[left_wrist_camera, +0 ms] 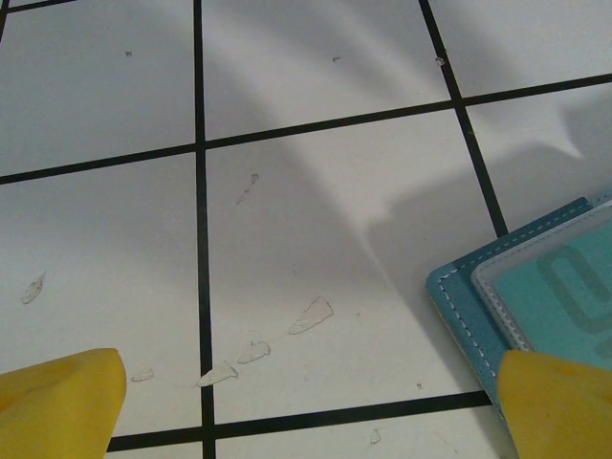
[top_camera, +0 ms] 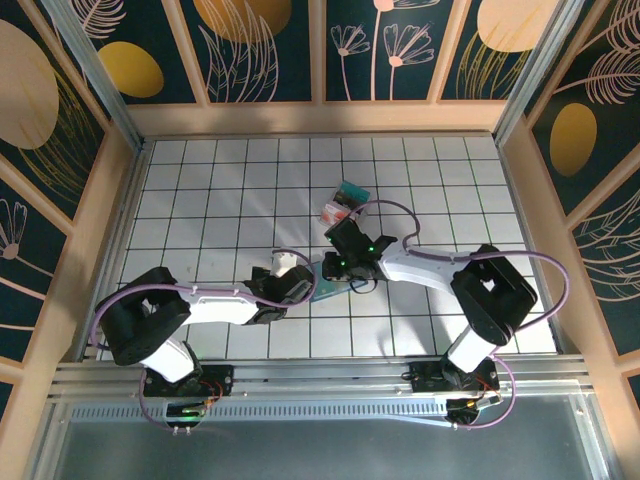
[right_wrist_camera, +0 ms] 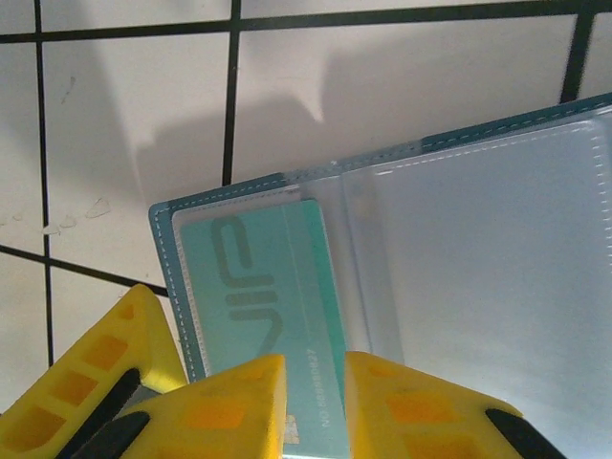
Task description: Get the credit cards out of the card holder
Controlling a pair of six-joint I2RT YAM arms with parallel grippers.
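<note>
A white tiled surface [top_camera: 230, 180] carries a black grid, and in the left wrist view small pale flakes [left_wrist_camera: 311, 316] dot one tile. Dark floral wall panels [top_camera: 265, 45] in pale wooden frames [top_camera: 320, 117] enclose it. A ribbed metal rail [top_camera: 320, 385] runs along the near edge.

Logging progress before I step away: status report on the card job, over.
Left tool open, beside card holder. Right tool nearly closed over teal card in its sleeve; grip unclear. Loose cards already out. Nothing blocking.
</note>
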